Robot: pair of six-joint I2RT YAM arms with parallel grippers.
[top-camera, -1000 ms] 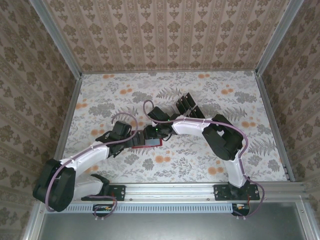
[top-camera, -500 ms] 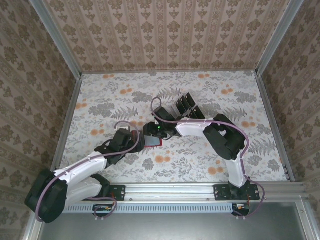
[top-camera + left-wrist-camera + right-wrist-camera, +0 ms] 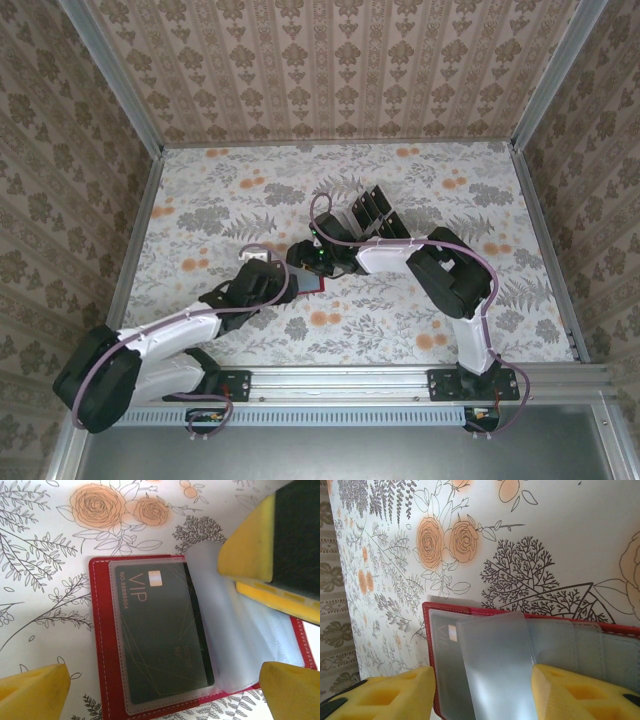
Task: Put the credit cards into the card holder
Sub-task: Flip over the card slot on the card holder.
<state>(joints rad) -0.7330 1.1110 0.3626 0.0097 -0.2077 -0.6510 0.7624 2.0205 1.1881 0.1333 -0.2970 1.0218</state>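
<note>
Left gripper (image 3: 160, 694) hangs over the open red holder (image 3: 98, 630) with its jaws spread wide and nothing between them; its yellow fingertips (image 3: 31, 694) sit in the two lower corners of the left wrist view. The holder lies flat on the flowered table (image 3: 220, 190), in the middle of the overhead view, between the two wrists. A dark card (image 3: 160, 640) marked VIP is tucked in a clear pocket on the holder's left half, left of centre in the left wrist view. A loose clear sleeve (image 3: 240, 640) covers the holder's right half.

Right gripper (image 3: 482, 695) is over the same holder, its jaws part-way apart. In the right wrist view a clear sleeve leaf stands up between its yellow fingers (image 3: 385, 696), at the bottom centre of the frame; a gap shows beside the left finger, so the leaf is not clamped. One of those fingers enters the upper right of the left wrist view, just above the sleeve; whether it touches is unclear.

A rack (image 3: 372, 208) with dark cards standing in it is just above centre in the overhead view, beyond the right wrist
</note>
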